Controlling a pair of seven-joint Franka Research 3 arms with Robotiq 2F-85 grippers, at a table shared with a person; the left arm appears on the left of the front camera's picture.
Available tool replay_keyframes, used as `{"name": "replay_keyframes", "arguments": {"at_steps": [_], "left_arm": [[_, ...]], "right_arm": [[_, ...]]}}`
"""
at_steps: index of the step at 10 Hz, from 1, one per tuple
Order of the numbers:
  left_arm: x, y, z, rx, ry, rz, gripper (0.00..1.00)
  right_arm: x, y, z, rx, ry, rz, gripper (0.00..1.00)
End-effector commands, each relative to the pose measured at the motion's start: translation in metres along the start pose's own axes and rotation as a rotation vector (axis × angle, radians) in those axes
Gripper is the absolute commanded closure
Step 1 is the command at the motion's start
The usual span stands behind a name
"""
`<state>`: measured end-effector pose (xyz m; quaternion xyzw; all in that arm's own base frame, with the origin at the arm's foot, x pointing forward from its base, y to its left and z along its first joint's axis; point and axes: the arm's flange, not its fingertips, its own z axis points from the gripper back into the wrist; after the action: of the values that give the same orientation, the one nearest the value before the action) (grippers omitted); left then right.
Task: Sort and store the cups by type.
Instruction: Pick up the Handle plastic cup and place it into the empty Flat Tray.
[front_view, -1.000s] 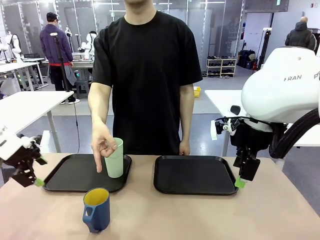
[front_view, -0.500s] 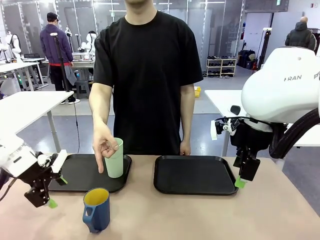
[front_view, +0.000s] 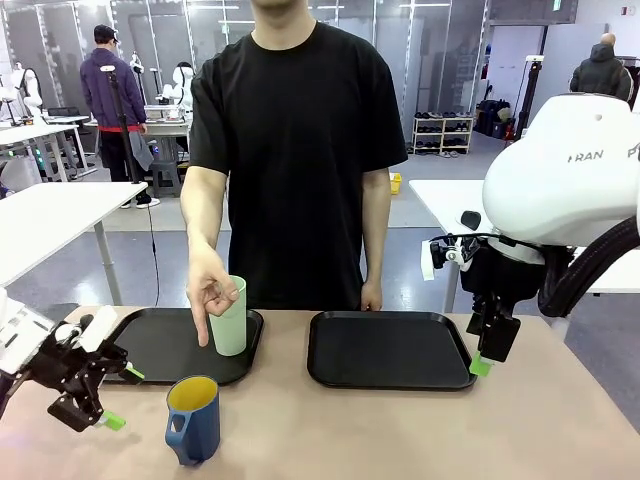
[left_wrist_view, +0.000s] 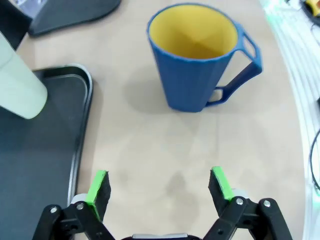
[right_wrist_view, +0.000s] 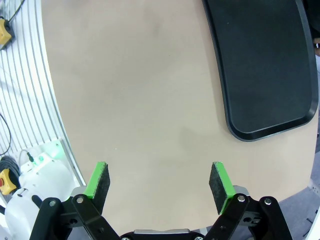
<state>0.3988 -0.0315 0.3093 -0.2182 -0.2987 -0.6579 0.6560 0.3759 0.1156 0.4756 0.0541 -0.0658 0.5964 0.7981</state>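
The dark blue mug (front_view: 193, 418) with a yellow inside stands on the bare table in front of the left black tray (front_view: 150, 350). The pale green tumbler (front_view: 229, 316) stands upright on that tray's right end, and the person's hand (front_view: 208, 296) hangs at it with a finger pointing down. My left gripper (front_view: 124, 398) is open, low over the table just left of the mug. In the left wrist view the mug (left_wrist_view: 197, 60) stands ahead of the open left gripper (left_wrist_view: 160, 186), its handle to the right, and the tumbler (left_wrist_view: 17, 75) is at the left edge. My right gripper (front_view: 480, 366) hangs open by the right tray (front_view: 388, 350).
The right wrist view has the open right gripper (right_wrist_view: 160, 181) above bare table, with the black tray's corner (right_wrist_view: 262, 65) at upper right. The table's near edge lies just in front of the mug. The person stands behind both trays.
My left arm has swung in from the table's left edge and come down towards the blue mug. The right arm, the person's hand and both cups have stayed put.
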Motion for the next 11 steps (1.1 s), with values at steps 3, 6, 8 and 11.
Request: {"name": "replay_keyframes", "arguments": {"at_steps": [3,6,8,11], "left_arm": [[-0.020,0.003,-0.020,-0.044,-0.184,-0.059,0.00],[-0.029,0.012,-0.024,0.005,-0.263,-0.030,0.00],[-0.019,-0.001,-0.019,-0.040,-0.180,-0.039,0.00],[-0.019,-0.001,-0.019,-0.040,-0.180,-0.039,0.00]], "right_arm": [[-0.001,0.000,0.000,-0.003,0.011,-0.008,0.00],[-0.001,0.000,0.000,-0.003,0.011,-0.008,0.00],[-0.001,0.000,0.000,-0.003,0.011,-0.008,0.00],[-0.001,0.000,0.000,-0.003,0.011,-0.008,0.00]]}}
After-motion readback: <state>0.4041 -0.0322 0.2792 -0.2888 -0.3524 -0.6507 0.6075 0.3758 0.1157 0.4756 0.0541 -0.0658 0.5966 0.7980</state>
